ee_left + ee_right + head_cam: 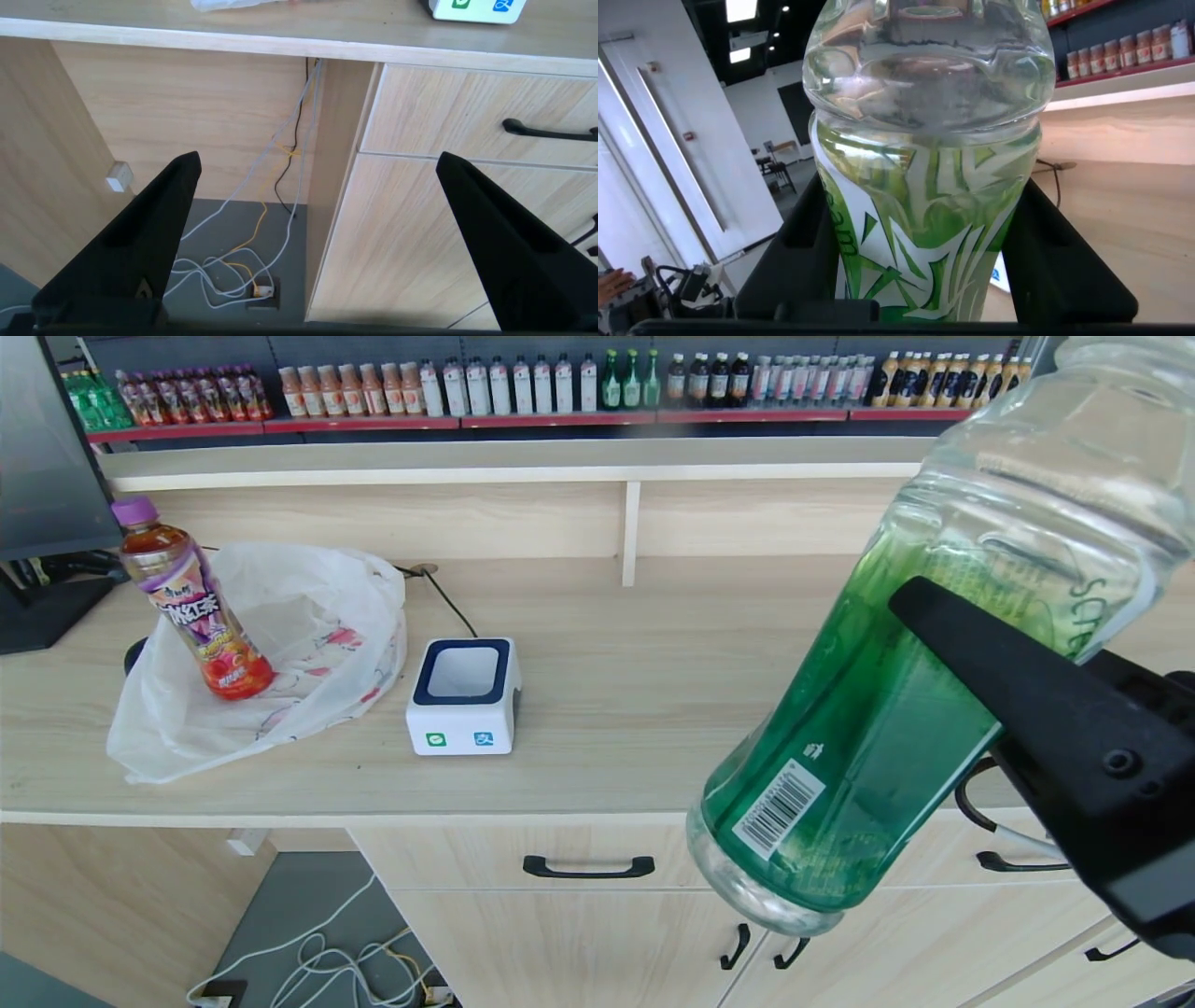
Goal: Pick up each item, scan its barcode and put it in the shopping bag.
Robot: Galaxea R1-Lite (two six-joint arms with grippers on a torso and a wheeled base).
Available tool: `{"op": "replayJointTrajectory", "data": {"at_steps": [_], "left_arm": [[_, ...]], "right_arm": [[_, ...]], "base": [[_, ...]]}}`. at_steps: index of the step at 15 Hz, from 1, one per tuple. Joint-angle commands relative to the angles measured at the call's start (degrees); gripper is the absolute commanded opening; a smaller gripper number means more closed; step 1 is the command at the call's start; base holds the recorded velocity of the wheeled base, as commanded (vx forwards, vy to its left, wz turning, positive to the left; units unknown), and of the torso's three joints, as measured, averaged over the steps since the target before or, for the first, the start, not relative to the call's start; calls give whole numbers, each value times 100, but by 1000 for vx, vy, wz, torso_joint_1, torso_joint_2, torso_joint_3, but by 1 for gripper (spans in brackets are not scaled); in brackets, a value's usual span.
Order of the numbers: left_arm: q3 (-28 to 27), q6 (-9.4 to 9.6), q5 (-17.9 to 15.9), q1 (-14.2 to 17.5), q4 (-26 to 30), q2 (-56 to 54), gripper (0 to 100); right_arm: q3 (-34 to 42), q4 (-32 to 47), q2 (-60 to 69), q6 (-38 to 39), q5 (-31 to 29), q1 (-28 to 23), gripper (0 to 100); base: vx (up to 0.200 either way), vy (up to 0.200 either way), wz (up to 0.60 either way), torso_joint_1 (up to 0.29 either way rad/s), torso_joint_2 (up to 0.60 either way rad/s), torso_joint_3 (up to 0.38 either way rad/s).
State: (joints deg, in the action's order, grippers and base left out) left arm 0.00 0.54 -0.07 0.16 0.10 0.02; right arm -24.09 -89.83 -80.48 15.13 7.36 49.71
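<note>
My right gripper (990, 644) is shut on a clear bottle with a green label (896, 709), held tilted high above the counter's right front, barcode facing outward. Up close, the green-label bottle (924, 187) sits between my right gripper's fingers (799, 243). The white scanner (464, 695) with a blue-rimmed window stands mid-counter, left of the held bottle. A white plastic shopping bag (308, 644) lies at the counter's left with a purple-capped tea bottle (191, 602) standing upright on it. My left gripper (318, 243) hangs open just above counter height, in front of the cabinet, with nothing between its fingers.
A black monitor (47, 476) stands at the far left of the counter (635, 691). A raised wooden ledge (523, 467) runs along the back, with shelves of drinks (560, 383) behind. Drawers with black handles (588, 868) sit below; cables (252, 271) lie on the floor.
</note>
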Motion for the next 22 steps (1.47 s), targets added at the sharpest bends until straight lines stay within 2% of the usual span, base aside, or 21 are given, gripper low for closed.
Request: {"op": "replayJointTrajectory", "data": {"at_steps": [1,4,8,10,12,16,18,19,21,22], "left_arm": [[0,-1,-1,2,-1,-2,100],[0,-1,-1,2,-1,-2,100],[0,-1,-1,2,-1,-2,100],[0,-1,-1,2,-1,-2,100],[0,-1,-1,2,-1,-2,100],[0,8,-1,2,-1,-2,100],[0,-1,-1,2,-1,-2,100],[0,-1,-1,2,-1,-2,100],[0,-1,-1,2,-1,-2,100],[0,-1,-1,2,-1,-2,100]], "right_arm": [[18,10,-29,-1,2,3,0],[27,18,-161,-28,-16,3,0],[-17,45,-556,-511,-60,-137,0],[-52,18,-952,-801,-288,-436,0],[-254,10,-1180,-880,-341,-506,0],[-685,18,-1558,-1346,-1070,-673,0],[-773,45,-1567,-1636,-1079,-893,0],[-861,62,-1567,-2111,-1158,-972,0],[-913,62,-1637,-2444,-1475,-1025,0],[-949,45,-1708,-2541,-1853,-1025,0]], "base": [[0,0,0,0,0,0],[0,0,0,0,0,0],[0,0,0,0,0,0],[0,0,0,0,0,0],[0,0,0,0,0,0],[0,0,0,0,0,0],[0,0,0,0,0,0],[0,0,0,0,0,0],[0,0,0,0,0,0],[0,0,0,0,0,0]]}}
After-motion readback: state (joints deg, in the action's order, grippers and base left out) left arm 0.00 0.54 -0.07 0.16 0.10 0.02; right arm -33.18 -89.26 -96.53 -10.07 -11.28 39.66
